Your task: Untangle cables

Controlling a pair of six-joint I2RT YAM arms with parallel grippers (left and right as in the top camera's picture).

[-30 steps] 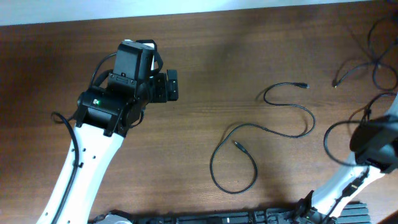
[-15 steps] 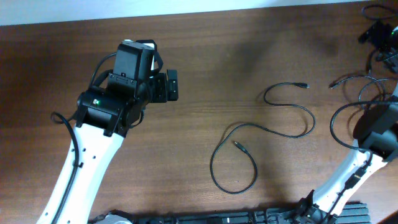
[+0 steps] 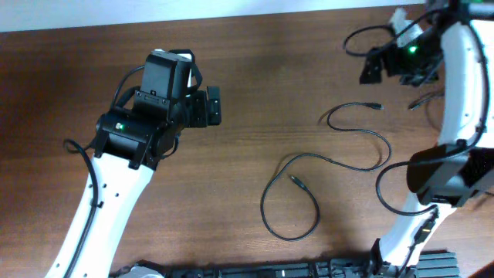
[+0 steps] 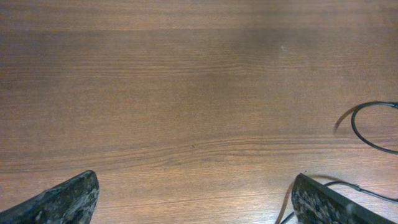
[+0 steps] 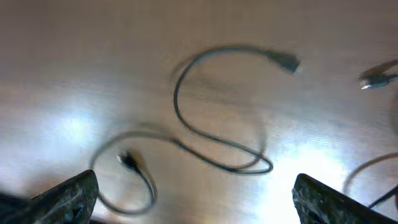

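Note:
One long black cable (image 3: pixel 351 164) snakes across the middle of the table, with a plug at each end (image 3: pixel 376 106) (image 3: pixel 294 180) and a big loop (image 3: pixel 289 208) near the front. My right gripper (image 3: pixel 370 69) hovers open over the far right. In the right wrist view the same cable (image 5: pixel 217 144) appears blurred below the right gripper (image 5: pixel 202 202), with nothing between its fingers (image 5: pixel 68 196). My left gripper (image 3: pixel 212 106) hangs open above bare wood at the left; in the left wrist view the left gripper (image 4: pixel 196 205) is empty and a cable loop (image 4: pixel 367 134) shows at the right edge.
A second thin cable end (image 3: pixel 421 100) lies at the far right, partly under the right arm (image 3: pixel 455 85); its tip (image 5: pixel 376 78) shows in the right wrist view. A dark rail (image 3: pixel 309 270) runs along the front edge of the table (image 3: pixel 255 69).
The right arm has swung from the right edge leftward and toward the front, and its gripper now hovers over the far right end of the cable. The left arm and the long cable have not moved.

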